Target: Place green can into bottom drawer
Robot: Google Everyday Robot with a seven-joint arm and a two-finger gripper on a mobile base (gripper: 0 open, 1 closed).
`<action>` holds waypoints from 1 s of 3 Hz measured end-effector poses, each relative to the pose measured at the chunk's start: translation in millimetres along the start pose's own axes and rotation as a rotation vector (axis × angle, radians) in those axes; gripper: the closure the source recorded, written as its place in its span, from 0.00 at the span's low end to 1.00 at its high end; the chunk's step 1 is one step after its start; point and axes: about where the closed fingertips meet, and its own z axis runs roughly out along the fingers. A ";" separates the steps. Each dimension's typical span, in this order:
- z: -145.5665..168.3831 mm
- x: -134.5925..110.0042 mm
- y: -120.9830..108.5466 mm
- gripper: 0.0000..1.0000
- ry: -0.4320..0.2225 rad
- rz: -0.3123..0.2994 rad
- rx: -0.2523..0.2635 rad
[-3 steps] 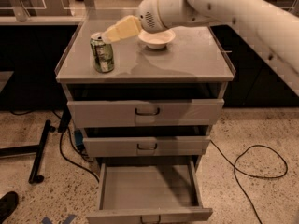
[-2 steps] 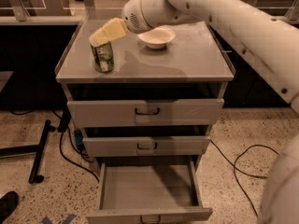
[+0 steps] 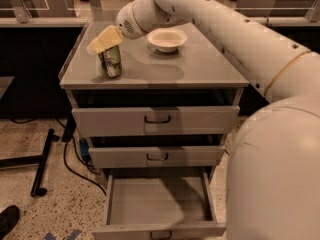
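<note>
The green can (image 3: 111,64) stands upright on the left part of the grey cabinet top (image 3: 195,66). My gripper (image 3: 104,40), pale yellow, is right at the can's top and hides it. The white arm reaches in from the right and fills the right side of the view. The bottom drawer (image 3: 157,204) is pulled out below, and its flat grey interior shows nothing in it. The two shallower drawers above it are slightly open.
A white bowl (image 3: 167,38) sits on the cabinet top to the right of the can. A black stand leg (image 3: 42,164) and cables lie on the speckled floor to the left. A dark shoe (image 3: 7,220) is at the bottom left corner.
The gripper has moved left and down from beside the bowl to the can's top. The arm now fills more of the right side. The can has not moved.
</note>
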 end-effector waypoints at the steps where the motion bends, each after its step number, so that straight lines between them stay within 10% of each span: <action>1: 24.0 3.7 -5.8 0.00 0.033 -0.004 -0.026; 3: 48.2 20.2 -7.4 0.43 0.114 -0.021 -0.082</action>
